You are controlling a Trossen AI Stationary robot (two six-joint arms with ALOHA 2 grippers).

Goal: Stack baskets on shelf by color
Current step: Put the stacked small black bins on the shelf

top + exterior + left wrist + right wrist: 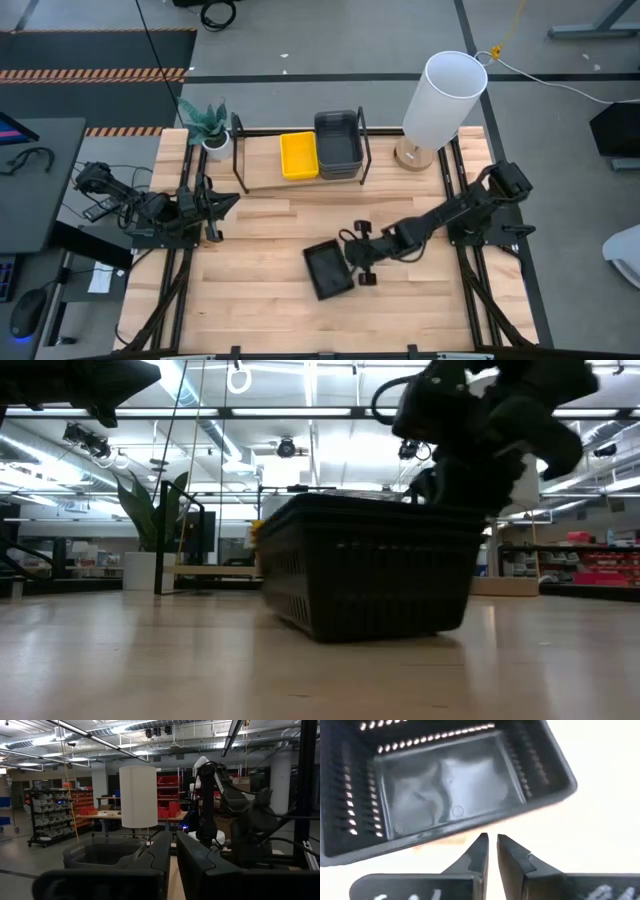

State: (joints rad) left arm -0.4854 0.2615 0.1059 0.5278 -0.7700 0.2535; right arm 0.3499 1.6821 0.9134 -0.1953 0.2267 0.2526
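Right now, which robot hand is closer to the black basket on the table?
The right gripper. It sits right beside the black basket, fingers nearly shut. The left gripper waits far off by the table's left edge.

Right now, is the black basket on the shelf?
No, the black basket sits on the table, well apart from the shelf.

Right arm stretched out low across table toward middle, right gripper (492, 842) pointed down and forward, fingers nearly together with only thin gap, gripping nothing. Left arm sat folded back at its own table edge, left gripper (172, 851) fingers close together too.
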